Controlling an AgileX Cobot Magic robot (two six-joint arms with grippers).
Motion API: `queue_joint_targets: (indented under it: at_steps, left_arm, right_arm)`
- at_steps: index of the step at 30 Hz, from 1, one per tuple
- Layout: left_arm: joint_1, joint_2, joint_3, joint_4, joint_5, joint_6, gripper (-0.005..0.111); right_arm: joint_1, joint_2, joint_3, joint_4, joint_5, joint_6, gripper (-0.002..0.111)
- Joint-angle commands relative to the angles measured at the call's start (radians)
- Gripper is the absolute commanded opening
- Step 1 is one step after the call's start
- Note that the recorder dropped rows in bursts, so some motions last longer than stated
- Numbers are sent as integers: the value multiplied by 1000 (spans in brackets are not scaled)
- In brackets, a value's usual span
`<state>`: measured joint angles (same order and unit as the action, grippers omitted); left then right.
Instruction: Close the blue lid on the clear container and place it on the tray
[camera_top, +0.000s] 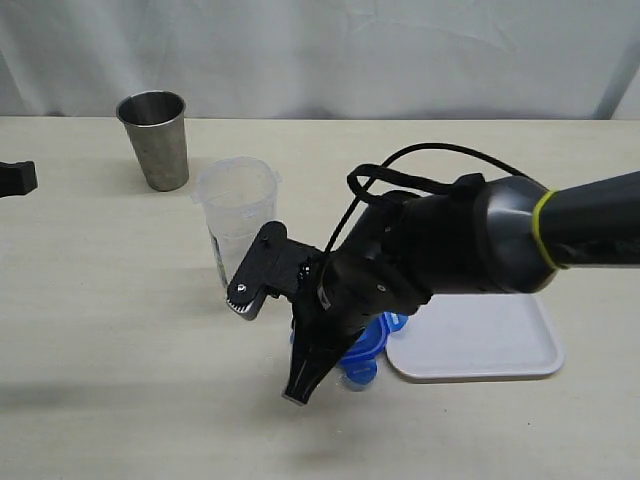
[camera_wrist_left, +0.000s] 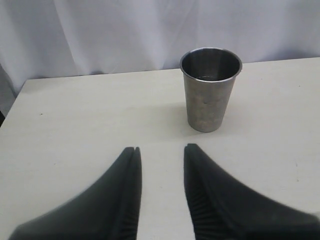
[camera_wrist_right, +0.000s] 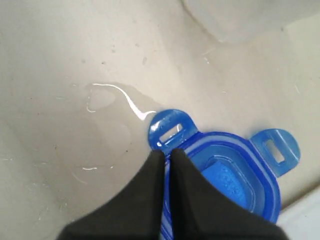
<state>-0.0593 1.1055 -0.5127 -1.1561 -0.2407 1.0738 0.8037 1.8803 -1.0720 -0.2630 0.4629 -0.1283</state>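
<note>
Two claws are fitted; each view is treated in turn.

Exterior view. The right claw is lowered, tips down, just in front of the blue lid. The lid lies flat on the table, just beside the near left corner of the tray, and is largely hidden by the arm. The clear container stands upright and uncovered behind the claw, apart from the lid, so its mouth is free to receive the lid. Nothing is seen inside it. The metal cup stands upright farther back and is judged to be no part of the job. Nothing is seen on the visible part of the tray, which is judged to be kept free for the closed container.

Left wrist view. The left claw is held above the table with its jaws narrowly apart and nothing between them. It is judged to be parked clear of the work. The metal cup is seen ahead of it; its inside is dark, and any contents cannot be made out.

Right wrist view. The right claw is closed to a thin gap in front of the rim of the blue lid, next to one flap, and a strip of blue is seen between the fingers. A wet streak is seen on the table beside the lid. The clear container is shown only as a blur beyond it.
</note>
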Motion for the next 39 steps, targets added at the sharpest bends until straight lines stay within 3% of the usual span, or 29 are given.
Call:
queue_joint_targets:
  at_steps: [1,5,7,9,14,21,26,34,39]
  left_arm:
    - [2,-1,5,5,-2,-5,29]
    - [2,-1,5,5,14,-5,29]
    - [2,-1,5,5,21,-5,29]
    - [2,-1,5,5,21,-5,29]
    - [2,-1,5,3,25,-5,29]
    - [2,-1,5,1,62,-5,29]
    - [2,-1,5,1,66,-5,29]
    - [2,-1,5,1,67,-5,29]
    - [2,-1,5,3,67,-5,29]
  right_arm:
    - [-25,-45,1,11,46,135,6]
    - [-134,-74,1,31,172,284,32]
    - [-202,-86,3,94,215,293,48]
    - [-267,-88,10,158,215,276,56]
    - [-370,-71,23,321,125,159,55]
    - [-507,-16,23,916,184,-378,55]
    - [-558,-8,25,944,193,-410,55]
    - [-556,48,30,958,198,-417,54]
    - [-556,65,31,995,229,-455,41]
